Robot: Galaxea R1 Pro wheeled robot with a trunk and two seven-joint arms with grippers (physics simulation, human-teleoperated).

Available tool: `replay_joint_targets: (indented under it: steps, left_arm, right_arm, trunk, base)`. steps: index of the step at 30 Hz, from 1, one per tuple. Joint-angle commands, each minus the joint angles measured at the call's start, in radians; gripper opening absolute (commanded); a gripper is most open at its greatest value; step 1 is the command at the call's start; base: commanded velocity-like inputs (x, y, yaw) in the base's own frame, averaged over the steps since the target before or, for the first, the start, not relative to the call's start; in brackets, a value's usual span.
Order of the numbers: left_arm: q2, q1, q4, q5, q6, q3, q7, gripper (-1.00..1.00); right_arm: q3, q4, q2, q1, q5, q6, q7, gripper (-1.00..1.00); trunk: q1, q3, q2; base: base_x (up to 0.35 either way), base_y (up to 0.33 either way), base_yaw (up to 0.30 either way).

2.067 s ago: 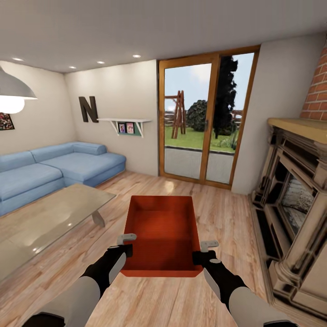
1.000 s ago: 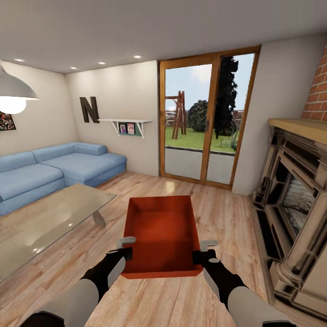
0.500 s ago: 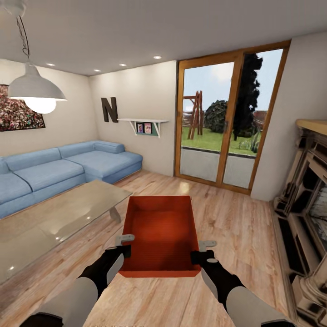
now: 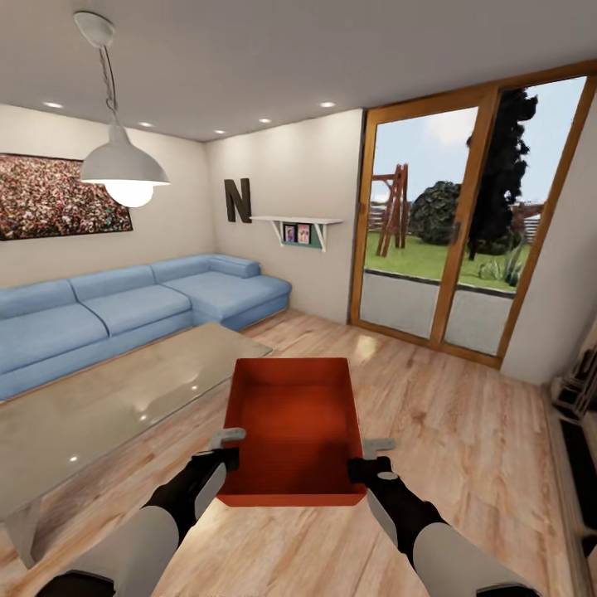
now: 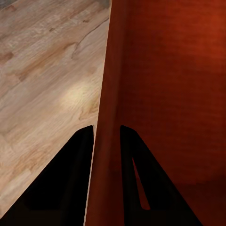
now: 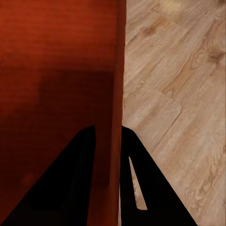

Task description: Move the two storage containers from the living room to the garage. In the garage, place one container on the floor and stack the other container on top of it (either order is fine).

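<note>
From the head view, the robot holds one orange-red storage container (image 4: 294, 431) out in front of it, up above the wood floor (image 4: 464, 431) of the living room. The bin is open on top and has nothing inside. The left gripper (image 4: 227, 444) pinches the bin's left wall near the close corner. The right gripper (image 4: 370, 458) pinches the right wall near the other close corner. To the left of the bin is a glass table (image 4: 108, 406), and behind the table is a blue sofa (image 4: 141, 307) along the wall. A white lamp (image 4: 124, 170) hangs from the ceiling. A big letter N (image 4: 238, 200) and a small shelf (image 4: 300, 225) are on the far wall, and a picture (image 4: 58, 196) is on the left wall. Wood-framed glass doors (image 4: 464, 224) show grass and trees outside.

In the left wrist view, the two dark fingers (image 5: 70, 183) of the left gripper (image 5: 106, 136) are closed on the thin red wall of the bin (image 5: 165, 84), one finger on each side. The wood floor (image 5: 47, 80) lies below.

In the right wrist view, the right gripper (image 6: 108, 139) does the same thing. Its dark fingers (image 6: 70, 183) squeeze the bin's wall (image 6: 56, 70) between them, with the plank floor (image 6: 179, 94) beside it.
</note>
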Motion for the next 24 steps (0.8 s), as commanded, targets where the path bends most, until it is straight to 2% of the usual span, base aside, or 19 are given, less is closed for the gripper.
replay_joint_targets:
  steps: [1,24]
  left_arm:
    - [0.000,-0.001,-0.004,-0.007,-0.062,0.019,0.030,-1.00]
    - [0.000,-0.001,-0.005,-0.008,-0.062,0.019,0.030,-1.00]
  right_arm:
    - [0.003,-0.002,0.001,0.001,-0.011,0.007,0.022,-1.00]
    - [0.003,-0.002,0.001,0.001,-0.009,0.007,0.022,-1.00]
  trunk:
    - [0.000,-0.001,-0.001]
    - [0.000,-0.001,-0.001]
  base:
    - [0.000,0.000,0.273]
    - [0.000,0.000,0.273]
